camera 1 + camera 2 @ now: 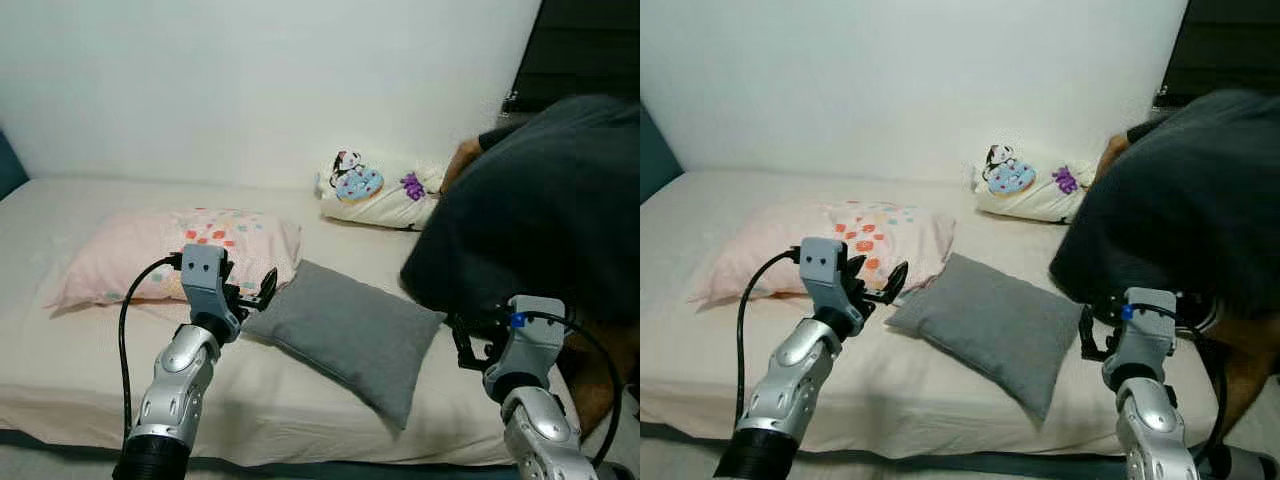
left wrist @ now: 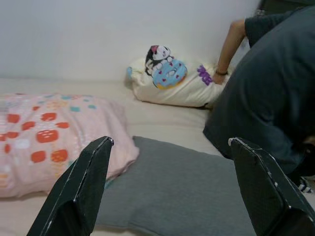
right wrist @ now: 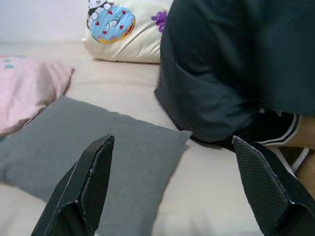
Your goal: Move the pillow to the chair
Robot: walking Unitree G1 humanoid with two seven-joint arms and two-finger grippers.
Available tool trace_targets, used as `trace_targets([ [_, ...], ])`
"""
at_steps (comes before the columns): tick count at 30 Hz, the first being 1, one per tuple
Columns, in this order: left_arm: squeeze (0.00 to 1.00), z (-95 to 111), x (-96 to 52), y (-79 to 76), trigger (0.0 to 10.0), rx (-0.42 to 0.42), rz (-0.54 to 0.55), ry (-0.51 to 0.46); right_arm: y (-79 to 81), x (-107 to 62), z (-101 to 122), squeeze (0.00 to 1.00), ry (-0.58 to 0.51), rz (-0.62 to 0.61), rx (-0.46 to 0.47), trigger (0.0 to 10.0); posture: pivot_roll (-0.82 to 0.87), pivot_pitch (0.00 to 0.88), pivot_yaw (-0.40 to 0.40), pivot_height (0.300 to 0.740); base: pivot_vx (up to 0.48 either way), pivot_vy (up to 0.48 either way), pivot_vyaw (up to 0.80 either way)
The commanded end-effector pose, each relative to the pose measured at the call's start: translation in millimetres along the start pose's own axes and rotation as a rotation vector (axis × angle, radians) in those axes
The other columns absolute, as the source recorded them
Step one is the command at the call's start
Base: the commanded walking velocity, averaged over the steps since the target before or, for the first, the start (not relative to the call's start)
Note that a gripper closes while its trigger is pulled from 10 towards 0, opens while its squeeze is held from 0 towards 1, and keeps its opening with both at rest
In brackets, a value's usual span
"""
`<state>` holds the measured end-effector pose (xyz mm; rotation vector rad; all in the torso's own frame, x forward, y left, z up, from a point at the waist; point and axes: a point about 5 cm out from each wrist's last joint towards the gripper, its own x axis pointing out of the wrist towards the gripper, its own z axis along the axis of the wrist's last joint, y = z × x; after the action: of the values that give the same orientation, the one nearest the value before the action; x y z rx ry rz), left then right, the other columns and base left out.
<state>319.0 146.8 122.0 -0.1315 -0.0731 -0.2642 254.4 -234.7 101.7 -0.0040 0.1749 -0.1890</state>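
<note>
Grey pillow (image 1: 350,335) lies flat, seemingly corner-forward, between spread left claw (image 2: 172,191) and right claw (image 3: 177,191)

near pillow (image 1: 345,335): plain grey
left pillow (image 1: 175,255): pale pink, with red, orange and teal spots
far pillow (image 1: 380,195): cream, printed with a blue doughnut, a black-and-white cartoon figure and purple marks
bed sheet (image 1: 90,350): off-white
person's top (image 1: 545,200): dark grey
wall (image 1: 250,80): white
arms (image 1: 175,385): silver, black fingers

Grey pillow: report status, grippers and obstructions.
Left gripper open at grey pillow corner, right gripper open by its far side. Pillow flat on bed, ungrasped. Person leaning over bed, close right.
</note>
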Motion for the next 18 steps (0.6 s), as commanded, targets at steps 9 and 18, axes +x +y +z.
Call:
trace_targets([
  [9,0.0,5,3.0,10.9,10.0,0.014,0.028,-0.011,-14.6,6.4,5,0.0,0.012,-0.038,0.059,10.0,-0.13,0.0,-0.005,0.685,0.0,0.0,0.0],
  [18,0.0,9,6.9,14.0,10.0,0.017,0.038,-0.024,-29.3,14.9,16,0.0,-0.005,-0.084,0.189,10.0,-0.14,0.0,-0.004,0.655,0.0,0.0,0.0],
])
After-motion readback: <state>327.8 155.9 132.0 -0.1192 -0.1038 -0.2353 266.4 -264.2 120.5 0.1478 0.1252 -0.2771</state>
